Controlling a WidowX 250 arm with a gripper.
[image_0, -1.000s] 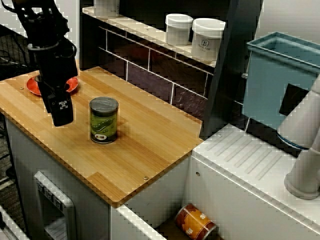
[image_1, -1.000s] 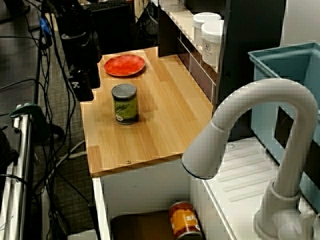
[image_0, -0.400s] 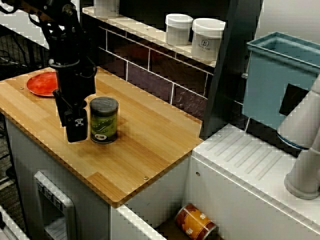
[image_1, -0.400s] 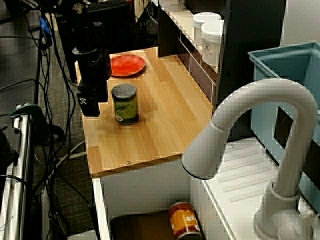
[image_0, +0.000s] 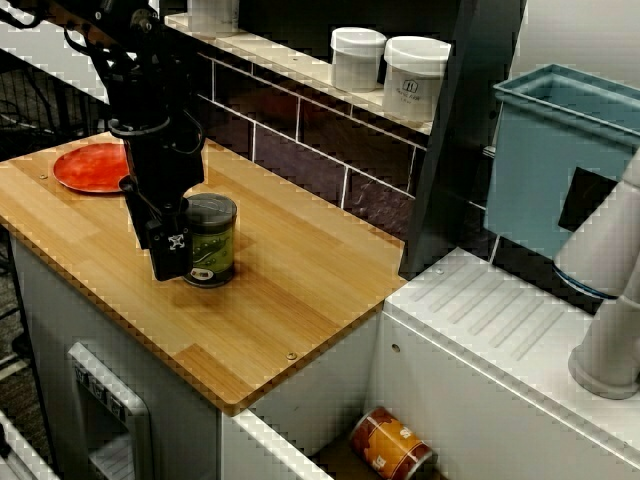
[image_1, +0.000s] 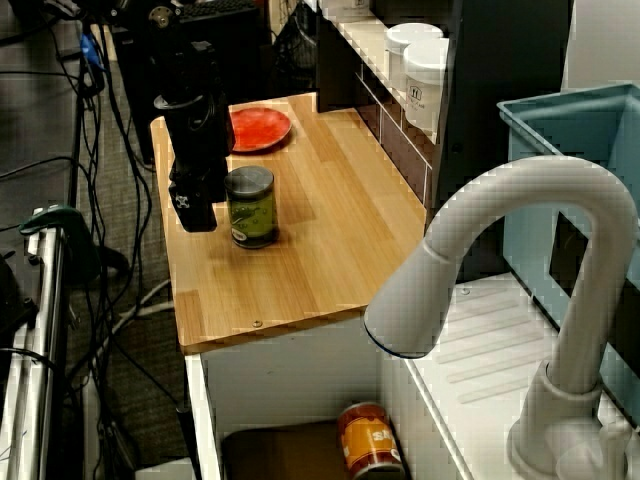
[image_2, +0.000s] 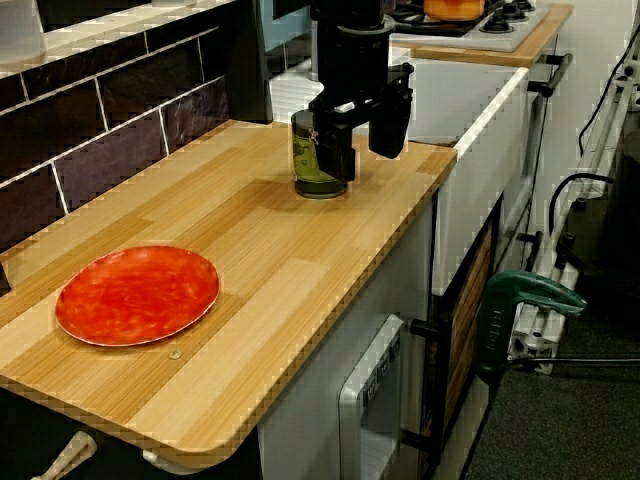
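Note:
A green-labelled can (image_0: 209, 240) with a dark lid stands upright on the wooden counter (image_0: 290, 290). My black gripper (image_0: 170, 255) hangs fingers-down right beside it, on the side of the counter's front edge. In the view from the plate end the gripper (image_2: 362, 140) is open: one finger (image_2: 337, 150) overlaps the can (image_2: 312, 160), the other finger (image_2: 389, 122) stands clear nearer the edge. The can does not look to be between them. In the view over the faucet the gripper (image_1: 195, 208) sits just left of the can (image_1: 250, 207).
A red plate (image_2: 137, 295) lies at the counter's far end. Two white jars (image_0: 390, 70) stand on the tiled ledge. A teal bin (image_0: 560, 150) and white faucet (image_1: 500, 260) are by the sink, where an orange can (image_0: 392, 445) lies. A green clamp (image_2: 525, 310) sticks out below.
The gripper has travelled from near the red plate along the counter toward the can and now stands right against its side. The can has not moved.

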